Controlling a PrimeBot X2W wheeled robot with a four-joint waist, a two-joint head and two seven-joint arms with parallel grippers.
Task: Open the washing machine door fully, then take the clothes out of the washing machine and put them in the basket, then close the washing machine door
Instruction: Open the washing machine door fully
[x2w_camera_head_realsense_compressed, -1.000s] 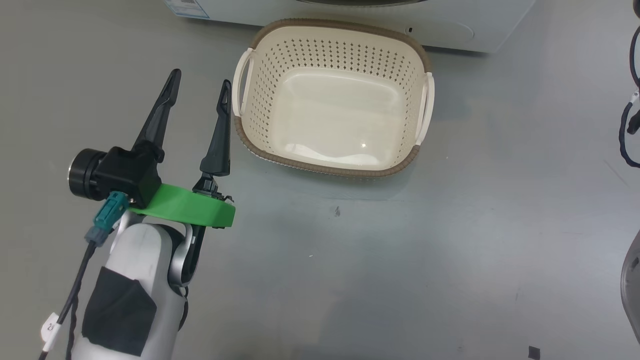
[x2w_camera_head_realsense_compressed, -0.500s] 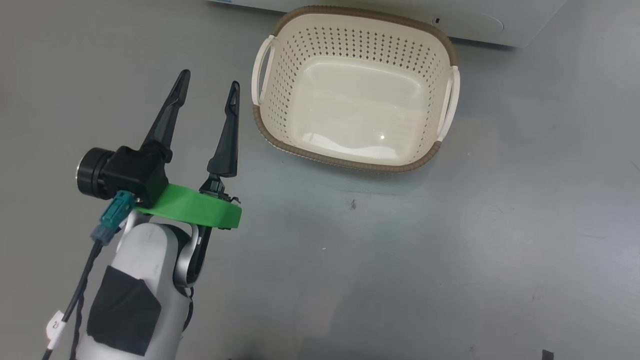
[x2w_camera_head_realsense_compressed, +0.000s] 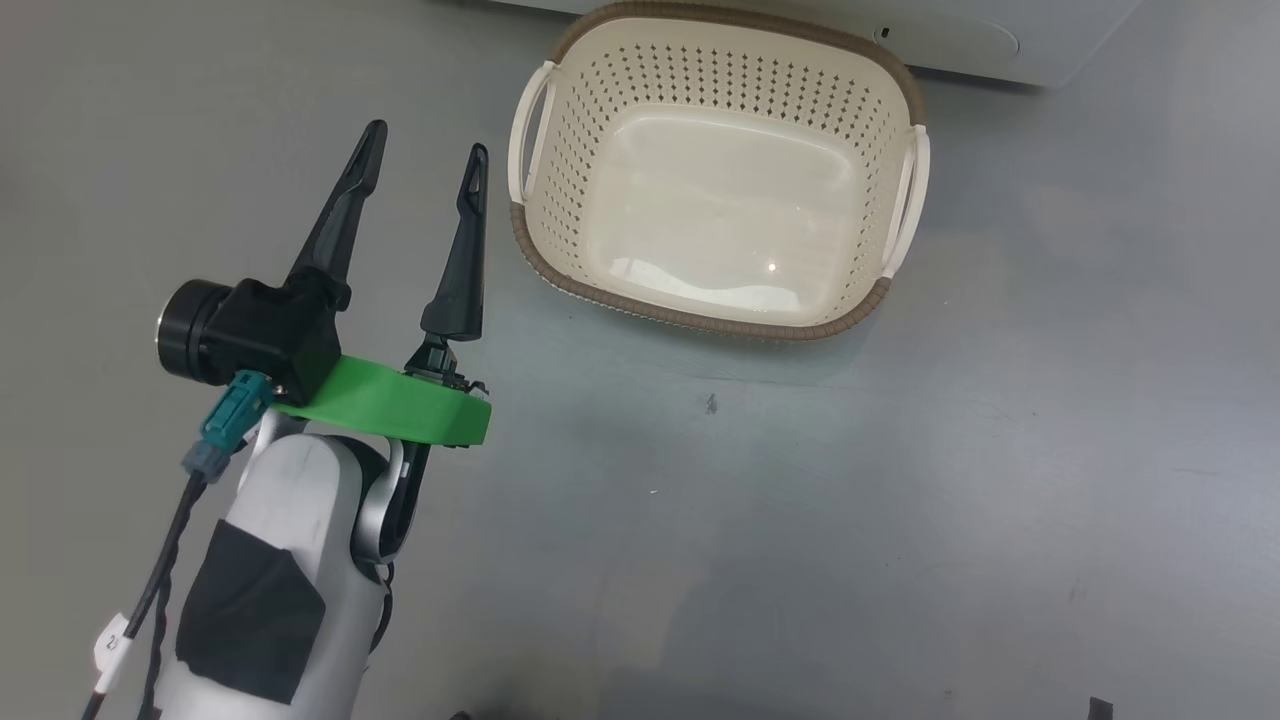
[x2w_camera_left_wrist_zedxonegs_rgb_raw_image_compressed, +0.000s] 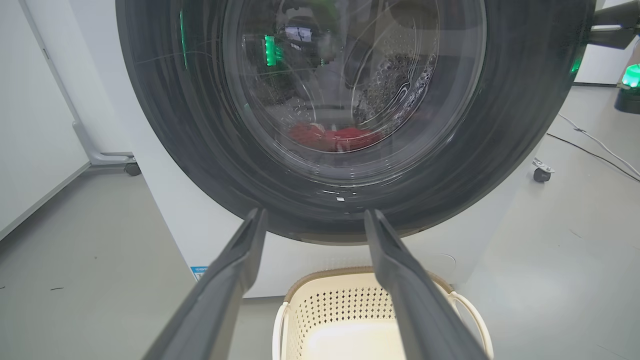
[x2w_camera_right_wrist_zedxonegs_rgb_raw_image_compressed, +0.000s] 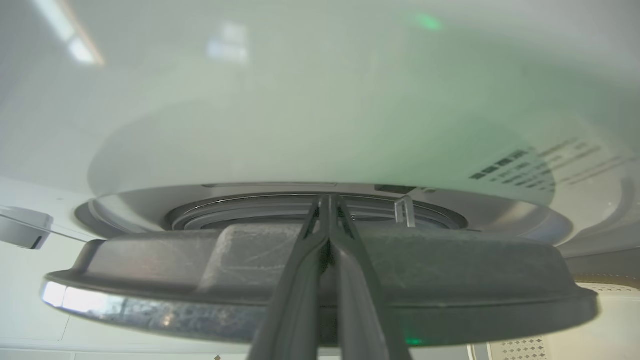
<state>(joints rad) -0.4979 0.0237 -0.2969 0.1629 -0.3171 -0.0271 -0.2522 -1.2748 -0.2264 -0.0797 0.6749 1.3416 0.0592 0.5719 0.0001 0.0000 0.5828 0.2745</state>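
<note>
The opening of the washing machine door (x2w_camera_right_wrist_zedxonegs_rgb_raw_image_compressed: 450, 285) is the step in hand; in the right wrist view it stands a little ajar from the white washing machine (x2w_camera_right_wrist_zedxonegs_rgb_raw_image_compressed: 300, 100), and the right claw (x2w_camera_right_wrist_zedxonegs_rgb_raw_image_compressed: 327, 200), pinched narrow and empty, lies across its grey edge. The left claw (x2w_camera_head_realsense_compressed: 427, 141) hangs wide and empty just beside the empty basket (x2w_camera_head_realsense_compressed: 700, 325) on the floor (x2w_camera_head_realsense_compressed: 800, 500); the clothes (x2w_camera_left_wrist_zedxonegs_rgb_raw_image_compressed: 330, 137) lie in the drum (x2w_camera_left_wrist_zedxonegs_rgb_raw_image_compressed: 390, 85). The next move, I judge, calls for swinging the door out along its hinge arc until it is fully open.
</note>
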